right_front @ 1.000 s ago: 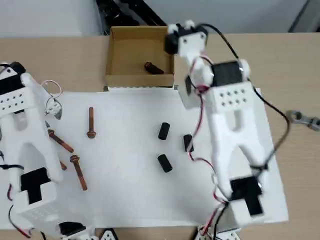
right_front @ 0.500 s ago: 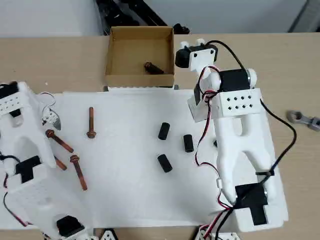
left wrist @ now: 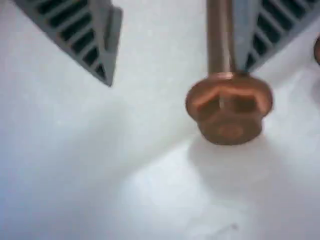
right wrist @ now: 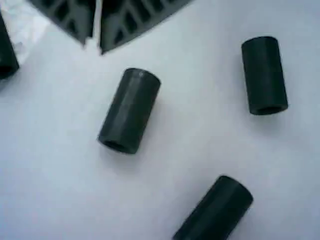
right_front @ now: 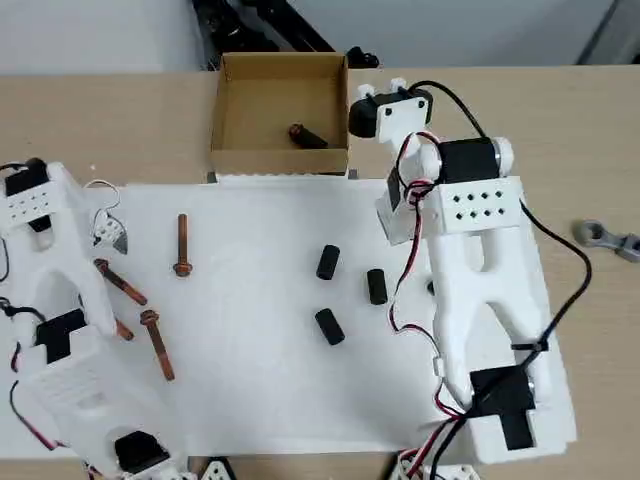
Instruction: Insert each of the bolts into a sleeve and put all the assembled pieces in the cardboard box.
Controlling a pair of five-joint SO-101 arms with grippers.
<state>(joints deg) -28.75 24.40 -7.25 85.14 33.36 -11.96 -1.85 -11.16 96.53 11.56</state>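
Note:
The cardboard box (right_front: 225, 110) at the table's back holds one bolt-and-sleeve piece (right_front: 308, 137). Three black sleeves (right_front: 327, 262) (right_front: 376, 286) (right_front: 329, 326) lie mid-mat, seen close in the right wrist view (right wrist: 130, 110) (right wrist: 264, 75) (right wrist: 215, 210). My right gripper (right wrist: 94, 44) hangs shut and empty just above them, beside the box's near right corner (right_front: 392, 218). Copper bolts lie at left: one alone (right_front: 182, 245), two by the left arm (right_front: 122, 282) (right_front: 158, 343). My left gripper (left wrist: 177, 72) is open, with a bolt (left wrist: 227, 100) lying between its fingers, close to one finger (left wrist: 270, 25).
A white mat (right_front: 250, 400) covers the table's middle. A metal wrench (right_front: 605, 237) lies on bare wood at far right. Dark equipment stands behind the box. Another bolt (right_front: 120, 328) pokes out from under the left arm.
The right arm pulled back from over the box to the mat's right side, then held still. The left arm shifted slightly toward the bolts.

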